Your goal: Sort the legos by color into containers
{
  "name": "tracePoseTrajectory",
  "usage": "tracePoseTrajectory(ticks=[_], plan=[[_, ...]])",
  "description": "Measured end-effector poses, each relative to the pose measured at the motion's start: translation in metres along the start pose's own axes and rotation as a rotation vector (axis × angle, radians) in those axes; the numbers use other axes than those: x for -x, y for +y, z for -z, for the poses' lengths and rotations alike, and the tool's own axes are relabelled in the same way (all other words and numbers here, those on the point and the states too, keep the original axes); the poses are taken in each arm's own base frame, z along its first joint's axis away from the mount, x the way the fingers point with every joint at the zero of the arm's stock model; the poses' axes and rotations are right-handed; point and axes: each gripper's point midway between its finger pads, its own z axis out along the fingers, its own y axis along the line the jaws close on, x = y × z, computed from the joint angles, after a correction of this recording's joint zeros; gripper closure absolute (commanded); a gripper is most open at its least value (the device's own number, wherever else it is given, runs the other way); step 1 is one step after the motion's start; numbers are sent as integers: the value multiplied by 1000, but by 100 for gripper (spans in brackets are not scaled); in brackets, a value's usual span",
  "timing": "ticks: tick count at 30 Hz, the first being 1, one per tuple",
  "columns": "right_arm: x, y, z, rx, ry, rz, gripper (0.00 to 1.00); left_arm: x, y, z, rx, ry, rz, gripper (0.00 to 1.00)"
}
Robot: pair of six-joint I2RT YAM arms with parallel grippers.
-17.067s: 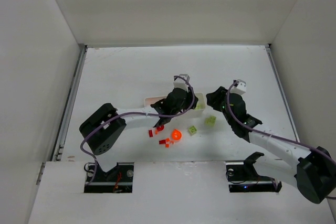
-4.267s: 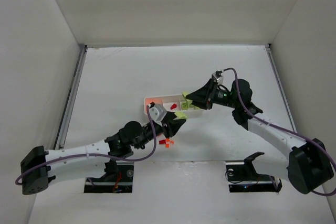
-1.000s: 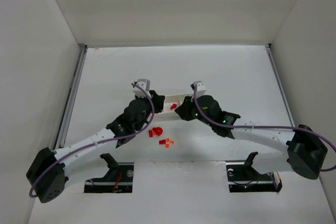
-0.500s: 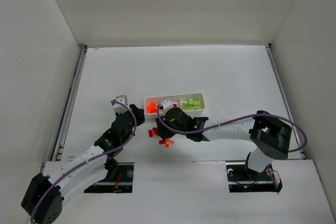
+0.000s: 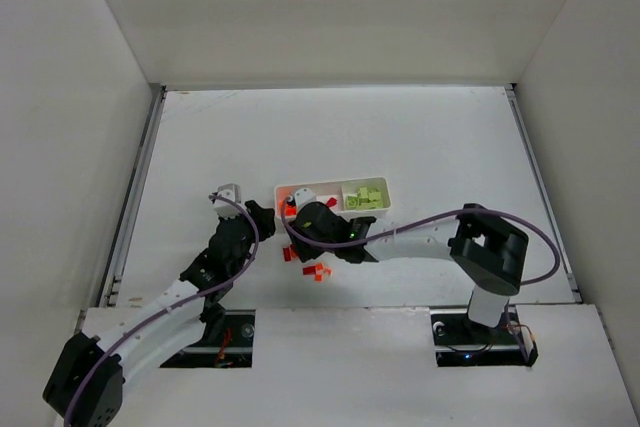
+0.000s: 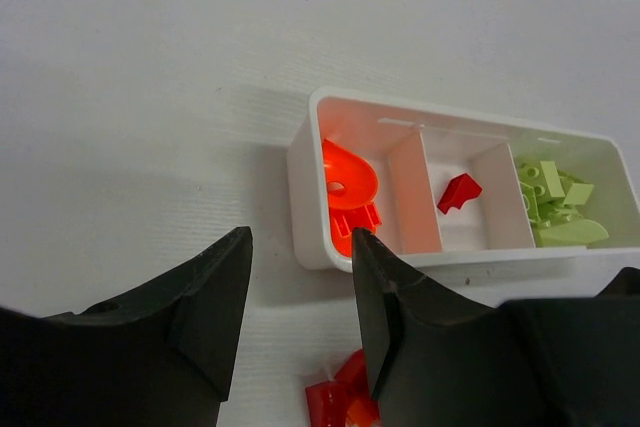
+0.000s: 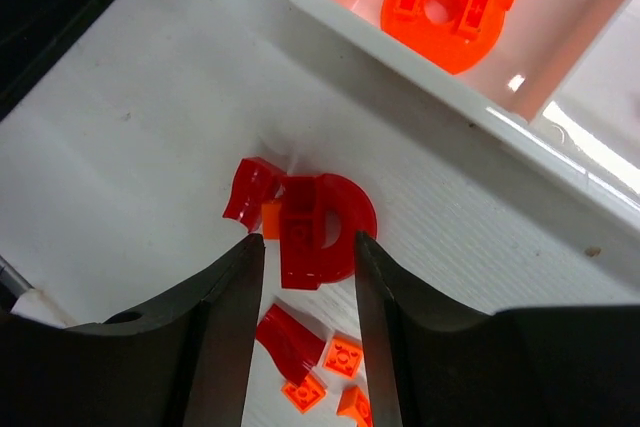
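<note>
On the white table (image 5: 420, 137), the right gripper (image 7: 308, 240) hangs with jaws spread and empty over a red round lego (image 7: 325, 222), which lies just in front of the tray (image 6: 305, 187) with smaller red and orange bits (image 7: 315, 367) nearby. The left gripper (image 6: 300, 247), also spread and empty, sits near the tray's left end. The left compartment holds orange pieces (image 6: 348, 182), the middle a single red piece (image 6: 459, 192), the right yellow-green pieces (image 6: 555, 209).

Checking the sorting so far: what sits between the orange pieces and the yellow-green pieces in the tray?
The middle compartment of the tray, holding one red piece, separates the orange pieces from the yellow-green pieces. The left wrist view shows it clearly.
</note>
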Motion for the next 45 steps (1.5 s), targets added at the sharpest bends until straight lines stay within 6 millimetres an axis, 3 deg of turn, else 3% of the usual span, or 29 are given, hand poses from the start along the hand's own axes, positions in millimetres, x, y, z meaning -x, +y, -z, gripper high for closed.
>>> tracePoseTrajectory(ticks=[12, 21, 28, 38, 41, 45], plan=[[-12, -4, -8, -66, 52, 60, 59, -1, -2, 1, -20, 0, 7, 58], [-16, -9, -10, -91, 60, 67, 79, 1, -2, 1, -22, -5, 12, 58], [-13, -12, -4, -110, 50, 66, 81, 2, -1, 1, -18, -7, 16, 58], [50, 4, 48, -38, -113, 18, 80, 5, 1, 1, -13, -21, 29, 58], [64, -1, 45, -41, -132, -3, 81, 5, 0, 1, -15, -21, 32, 59], [85, -15, 20, -73, -150, -40, 81, 3, 1, 3, -19, -20, 40, 63]])
